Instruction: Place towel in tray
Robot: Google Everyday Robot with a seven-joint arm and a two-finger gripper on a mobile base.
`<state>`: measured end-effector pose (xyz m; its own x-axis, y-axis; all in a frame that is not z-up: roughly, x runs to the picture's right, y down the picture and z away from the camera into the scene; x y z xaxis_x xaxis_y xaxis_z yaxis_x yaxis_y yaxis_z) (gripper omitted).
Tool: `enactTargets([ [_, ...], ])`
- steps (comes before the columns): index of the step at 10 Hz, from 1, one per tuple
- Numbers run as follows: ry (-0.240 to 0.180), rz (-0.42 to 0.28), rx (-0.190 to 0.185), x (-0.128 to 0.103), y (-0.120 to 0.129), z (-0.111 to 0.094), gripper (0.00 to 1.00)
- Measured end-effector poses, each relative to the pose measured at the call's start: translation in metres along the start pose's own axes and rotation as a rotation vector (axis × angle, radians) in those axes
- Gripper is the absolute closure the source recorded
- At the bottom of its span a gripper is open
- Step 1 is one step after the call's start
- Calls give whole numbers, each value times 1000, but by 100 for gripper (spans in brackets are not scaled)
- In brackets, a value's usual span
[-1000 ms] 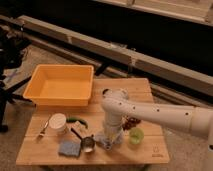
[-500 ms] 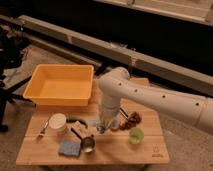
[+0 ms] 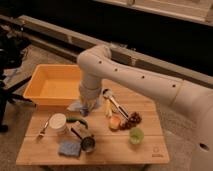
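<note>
The yellow tray stands at the back left of the wooden table. My gripper points down just off the tray's front right corner. It is shut on the pale blue-white towel, which hangs bunched under it and to its left, by the tray's rim and above the table top. My white arm arches in from the right.
On the table are a white jar, a green object, a metal cup, a blue sponge, a green cup, an orange, a brown cluster and a metal scoop.
My gripper has moved back and left from the middle of the table toward the tray's corner, and the towel has come with it.
</note>
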<state>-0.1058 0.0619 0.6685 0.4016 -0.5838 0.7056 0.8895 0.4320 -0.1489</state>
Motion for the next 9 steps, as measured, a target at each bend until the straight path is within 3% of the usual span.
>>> enactTargets([
  [2, 20, -83, 14, 13, -40, 8, 96],
  [5, 73, -142, 23, 52, -85, 32, 96],
  [9, 146, -141, 23, 107, -128, 54, 96],
])
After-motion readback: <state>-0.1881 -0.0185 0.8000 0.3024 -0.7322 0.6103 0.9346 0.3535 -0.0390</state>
